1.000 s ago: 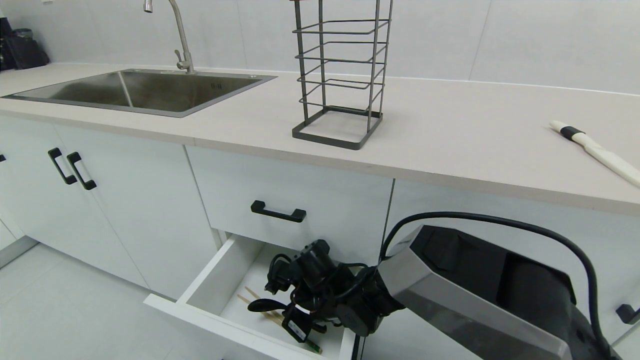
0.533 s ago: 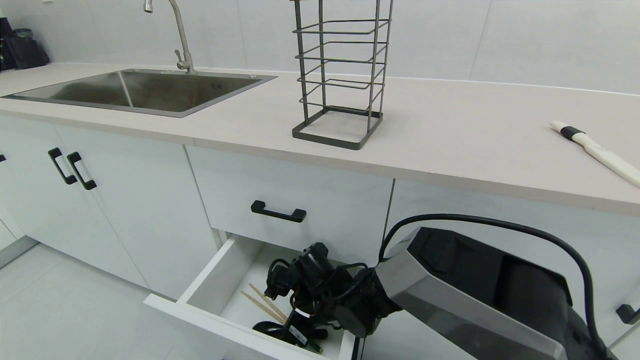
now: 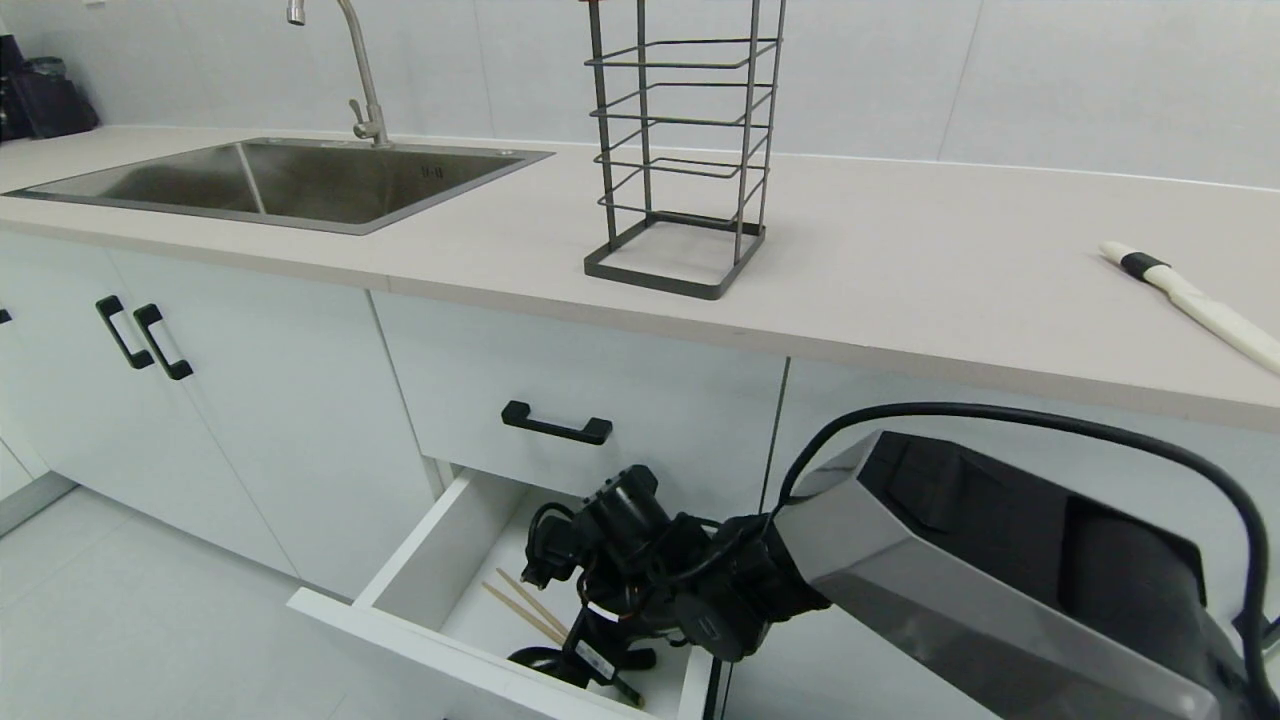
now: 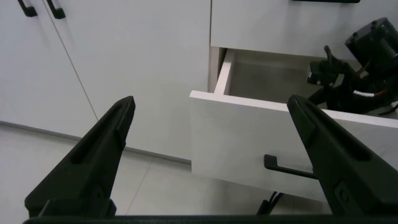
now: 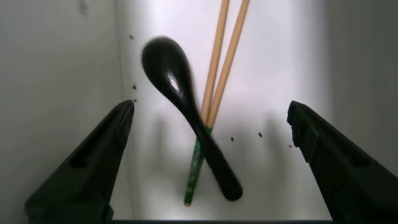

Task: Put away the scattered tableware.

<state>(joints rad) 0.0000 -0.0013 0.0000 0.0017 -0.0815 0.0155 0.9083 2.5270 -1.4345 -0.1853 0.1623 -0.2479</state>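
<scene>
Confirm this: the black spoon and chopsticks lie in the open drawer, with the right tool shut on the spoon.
Not shut: the right wrist view shows the right tool open, fingers clear of the black spoon. Spoon and chopsticks do lie in the open drawer.

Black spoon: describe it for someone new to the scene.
Below the counter, look in the open drawer. The black spoon lies on its floor, crossing two chopsticks. It is glossy black with a rounded bowl; they are thin pale sticks.
</scene>
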